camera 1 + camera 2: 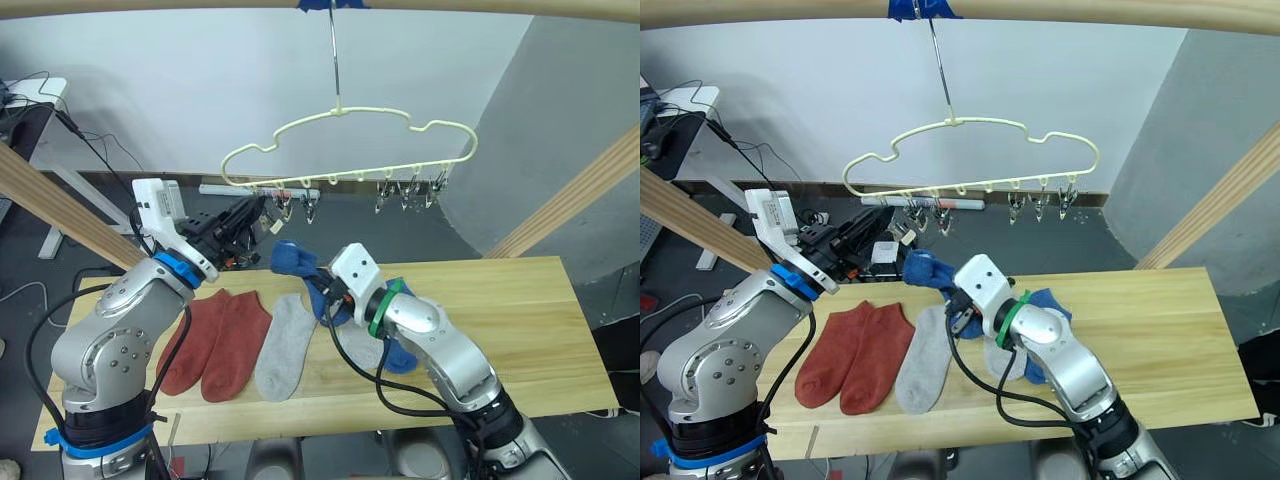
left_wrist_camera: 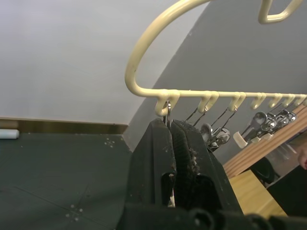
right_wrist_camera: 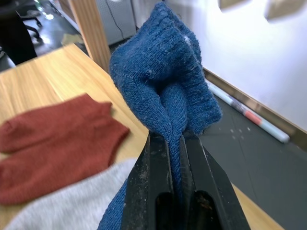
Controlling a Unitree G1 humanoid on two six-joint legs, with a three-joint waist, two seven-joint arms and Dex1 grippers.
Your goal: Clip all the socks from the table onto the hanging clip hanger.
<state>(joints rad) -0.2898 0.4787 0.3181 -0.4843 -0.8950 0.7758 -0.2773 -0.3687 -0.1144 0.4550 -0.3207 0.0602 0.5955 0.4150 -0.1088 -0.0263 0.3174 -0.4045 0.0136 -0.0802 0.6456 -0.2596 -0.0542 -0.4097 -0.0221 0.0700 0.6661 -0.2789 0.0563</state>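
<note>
right gripper (image 3: 175, 143) is clamped on a blue sock (image 3: 163, 81), raised above the table (image 1: 520, 310); at its ten o'clock, left gripper (image 2: 169, 132) is pinched on a clip (image 2: 167, 111) of the clip hanger (image 1: 350, 150).

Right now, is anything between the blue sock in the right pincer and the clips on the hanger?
Nothing visible blocks it. The right pincer holds the blue sock just below the hanger, with open air up to the clips. The left pincer is shut on the leftmost clip, beside that path.

right gripper (image 1: 312, 272): blue sock (image 1: 292, 258) lifted | left gripper (image 1: 252, 215): apparently at clip hanger (image 1: 350, 150) clips
</note>
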